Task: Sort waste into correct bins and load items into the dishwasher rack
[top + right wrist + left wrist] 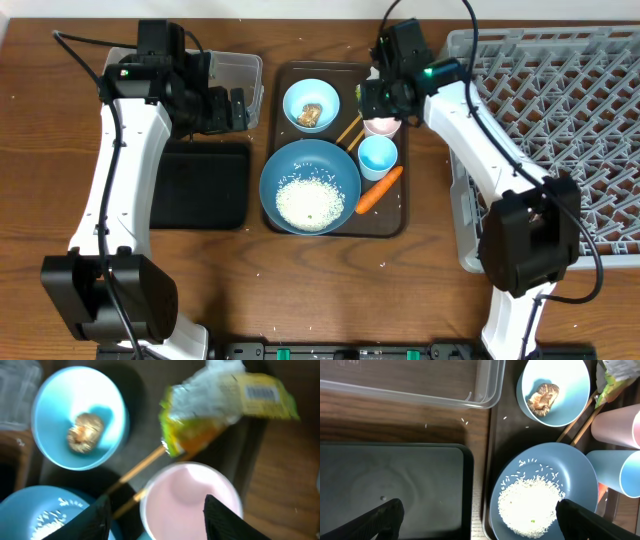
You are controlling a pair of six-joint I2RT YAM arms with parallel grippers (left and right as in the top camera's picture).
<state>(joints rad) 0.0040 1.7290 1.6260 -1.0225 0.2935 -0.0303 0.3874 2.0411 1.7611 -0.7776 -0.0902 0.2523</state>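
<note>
Centre frame, overhead: brown tray (pixel 398 215) carries most of the items.
- small bowl (pixel 311 104), upper part of the tray: one brown lump (pixel 311 115) inside.
- big bowl (pixel 310 186), below it: a patch of rice (pixel 308 203), with loose grains around it in the bowl.
- pink cup (pixel 381 125) and blue cup (pixel 378 156) upright, side by side at the tray's right; both look empty.
- carrot (pixel 379 189) lies on the tray, lower right, just beside the big bowl.
- chopsticks (pixel 349 130) run diagonally between the small bowl and the cups.
- wrapper (pixel 225 405) is at the top of the tray, above the pink cup; right wrist view is blurred.

Clear tub (pixel 235 75) upper left, nothing seen in it. Black bin (pixel 205 185) below it, bare. A few stray grains on the table between them. Rack (pixel 560 110) fills the right edge, no items in it.

Left gripper (pixel 225 108) hangs over the tub/black bin edge, jaws spread wide, holding nothing. Right gripper (pixel 380 95) sits over the pink cup, jaws partly apart, nothing pinched.
</note>
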